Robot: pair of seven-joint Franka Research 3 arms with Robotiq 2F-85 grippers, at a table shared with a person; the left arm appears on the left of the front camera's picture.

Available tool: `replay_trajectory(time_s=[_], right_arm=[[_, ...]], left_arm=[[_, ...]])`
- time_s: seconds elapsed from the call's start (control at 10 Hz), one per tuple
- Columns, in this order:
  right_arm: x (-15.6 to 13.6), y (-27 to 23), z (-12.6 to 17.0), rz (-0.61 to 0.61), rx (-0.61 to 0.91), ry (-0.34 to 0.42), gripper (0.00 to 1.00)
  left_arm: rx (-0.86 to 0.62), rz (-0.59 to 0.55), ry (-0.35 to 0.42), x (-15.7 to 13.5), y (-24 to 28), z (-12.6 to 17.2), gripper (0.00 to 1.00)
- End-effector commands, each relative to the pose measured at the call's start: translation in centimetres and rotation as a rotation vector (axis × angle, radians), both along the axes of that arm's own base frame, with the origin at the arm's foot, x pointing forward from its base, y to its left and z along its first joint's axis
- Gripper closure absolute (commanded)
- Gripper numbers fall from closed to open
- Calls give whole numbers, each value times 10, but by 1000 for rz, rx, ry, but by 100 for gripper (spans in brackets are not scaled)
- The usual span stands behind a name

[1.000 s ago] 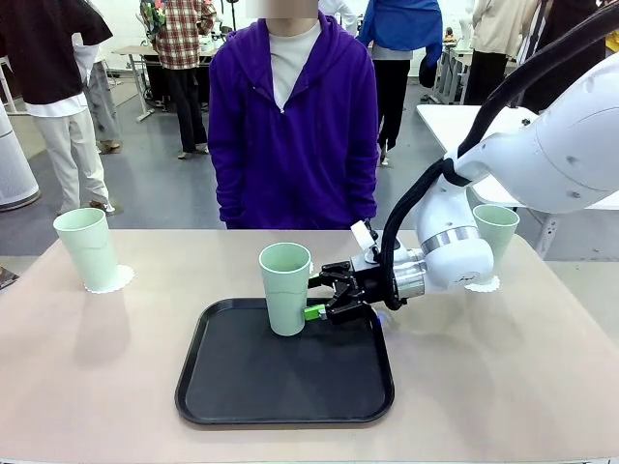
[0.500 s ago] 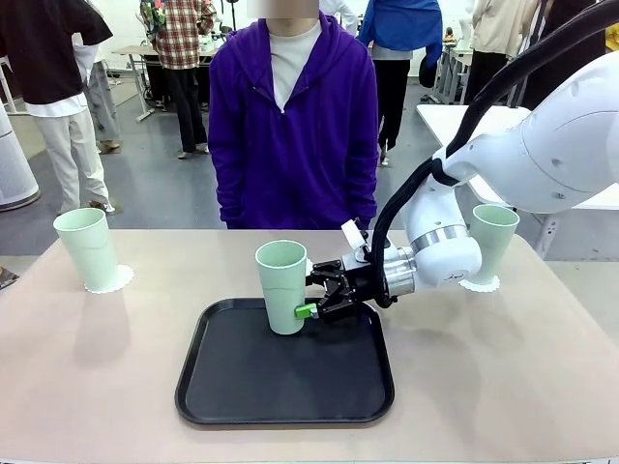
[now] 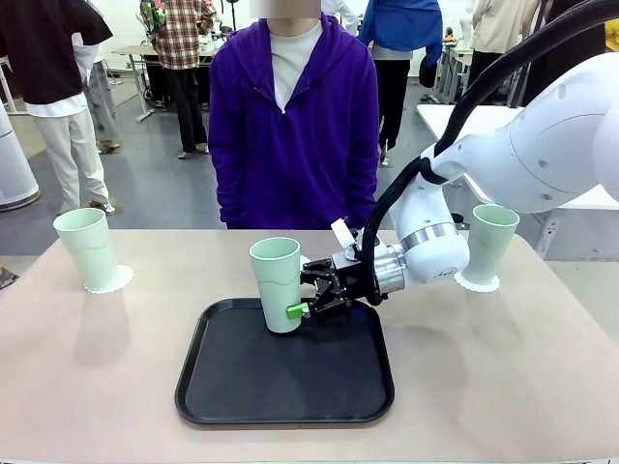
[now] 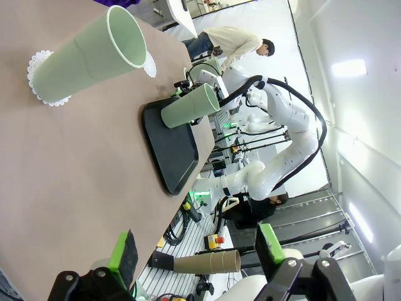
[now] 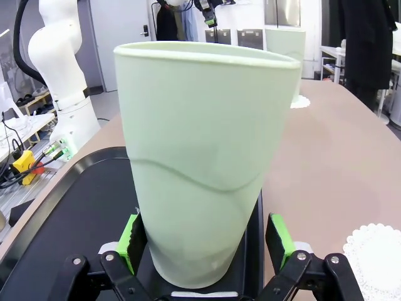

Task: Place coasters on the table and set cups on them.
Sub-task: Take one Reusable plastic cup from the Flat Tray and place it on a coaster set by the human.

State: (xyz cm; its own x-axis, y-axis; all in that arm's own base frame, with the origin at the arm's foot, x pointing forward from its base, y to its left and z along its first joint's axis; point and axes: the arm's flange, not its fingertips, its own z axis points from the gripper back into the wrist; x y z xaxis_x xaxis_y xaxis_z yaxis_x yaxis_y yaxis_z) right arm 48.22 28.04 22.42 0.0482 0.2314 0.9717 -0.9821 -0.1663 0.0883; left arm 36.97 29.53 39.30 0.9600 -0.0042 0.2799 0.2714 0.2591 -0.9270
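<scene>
A mint cup [image 3: 278, 283] stands in the black tray [image 3: 284, 375], its lower part between the right gripper [image 3: 311, 298]'s wide-open jaws, green pads either side, not clamped. Beyond, two cups [image 3: 85, 247] [image 3: 488, 242] sit on coasters [image 3: 108, 281] on the table [image 3: 503, 387]. The left gripper [image 4: 197, 255]'s jaws gape, empty

The right gripper [image 3: 308, 301] has advanced leftward; its open jaws now straddle the tray's cup [image 3: 277, 282].

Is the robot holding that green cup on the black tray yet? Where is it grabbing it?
Not yet. The right gripper is open, its pads on either side of the cup's lower part, with gaps showing. The left gripper is open too, holding nothing.
</scene>
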Motion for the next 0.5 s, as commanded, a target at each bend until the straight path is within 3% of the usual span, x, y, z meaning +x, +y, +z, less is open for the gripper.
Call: replay_trajectory(time_s=[0.0, 0.4], right_arm=[[7, 4, -2, 12, -12, 23, 0], [3, 14, 2, 87, 27, 34, 0]], left_arm=[[10, 4, 4, -1, 0, 2, 0], [10, 4, 4, -1, 0, 2, 0]])
